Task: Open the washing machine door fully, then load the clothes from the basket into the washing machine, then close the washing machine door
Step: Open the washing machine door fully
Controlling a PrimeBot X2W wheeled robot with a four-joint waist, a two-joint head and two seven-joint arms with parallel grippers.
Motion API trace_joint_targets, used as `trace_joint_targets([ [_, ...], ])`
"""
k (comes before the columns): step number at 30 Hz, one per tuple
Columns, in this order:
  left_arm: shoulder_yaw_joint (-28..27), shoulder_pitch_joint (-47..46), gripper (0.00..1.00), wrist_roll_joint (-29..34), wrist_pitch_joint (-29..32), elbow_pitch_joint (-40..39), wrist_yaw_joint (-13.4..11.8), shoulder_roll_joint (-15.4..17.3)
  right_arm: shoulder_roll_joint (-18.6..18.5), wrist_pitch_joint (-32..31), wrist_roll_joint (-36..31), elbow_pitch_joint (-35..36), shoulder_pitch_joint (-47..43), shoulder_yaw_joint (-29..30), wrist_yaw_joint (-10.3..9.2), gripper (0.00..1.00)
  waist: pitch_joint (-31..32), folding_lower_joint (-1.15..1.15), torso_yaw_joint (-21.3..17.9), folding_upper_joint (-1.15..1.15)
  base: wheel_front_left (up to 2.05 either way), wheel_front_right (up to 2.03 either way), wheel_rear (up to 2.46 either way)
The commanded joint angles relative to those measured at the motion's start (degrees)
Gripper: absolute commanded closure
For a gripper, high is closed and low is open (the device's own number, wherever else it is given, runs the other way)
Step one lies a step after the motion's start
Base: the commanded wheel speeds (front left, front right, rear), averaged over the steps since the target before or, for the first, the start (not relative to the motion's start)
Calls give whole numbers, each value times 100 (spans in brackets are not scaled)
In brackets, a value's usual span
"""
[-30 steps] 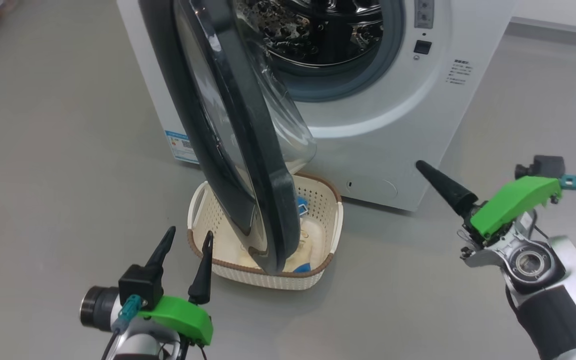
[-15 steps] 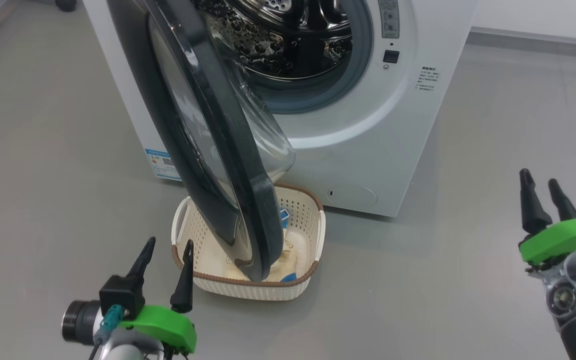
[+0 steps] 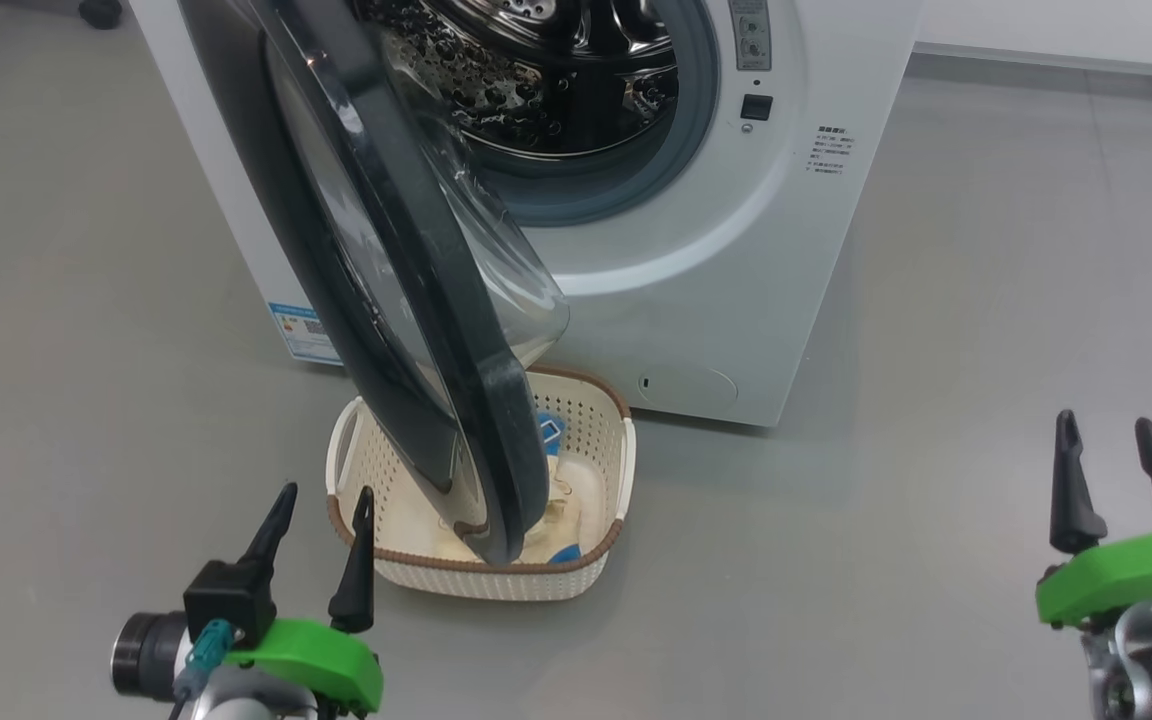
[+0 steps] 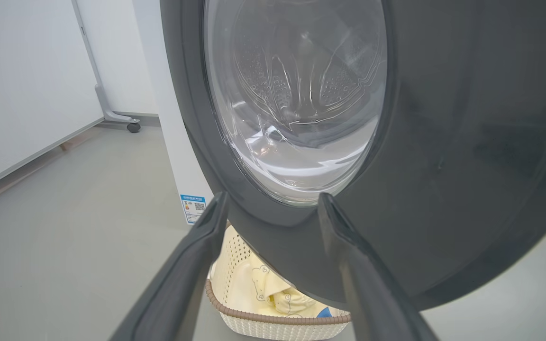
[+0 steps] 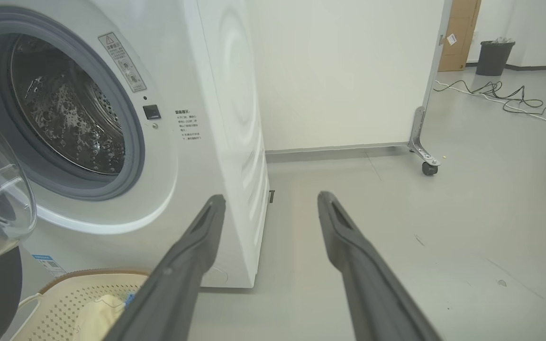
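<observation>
Pushing the half-open washing machine door [image 3: 416, 290] clear of the basket [image 3: 496, 590] suits the left end effector [image 3: 327, 490]; it and the right end effector [image 3: 1105, 420] gape empty.

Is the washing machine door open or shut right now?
Open, though perhaps not fully: the washing machine door stands swung out over the basket, leaving the steel drum exposed.
</observation>
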State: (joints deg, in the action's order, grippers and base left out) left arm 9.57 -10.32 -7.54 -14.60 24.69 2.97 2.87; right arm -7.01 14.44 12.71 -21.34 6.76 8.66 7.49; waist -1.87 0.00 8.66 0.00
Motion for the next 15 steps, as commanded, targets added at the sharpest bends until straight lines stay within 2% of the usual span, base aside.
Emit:
trace_joint_targets([
  [1, -205, -147, 0, 53, -40, -197, -13, 88, 53, 54, -334, 401, -65, 35, 0, 0, 2, 0, -6, 0, 0, 0, 0],
  [9, -212, -116, 0, 54, -40, -187, 9, 65, 366, 12, -1064, 1066, -690, 193, 0, 0, 14, 0, -15, 0, 0, 0, 0],
  [15, -200, -95, 0, 57, -40, -160, 34, 50, 410, -87, -1060, 1428, -1107, 141, 0, 0, 51, 0, -15, 0, 0, 0, 0],
])
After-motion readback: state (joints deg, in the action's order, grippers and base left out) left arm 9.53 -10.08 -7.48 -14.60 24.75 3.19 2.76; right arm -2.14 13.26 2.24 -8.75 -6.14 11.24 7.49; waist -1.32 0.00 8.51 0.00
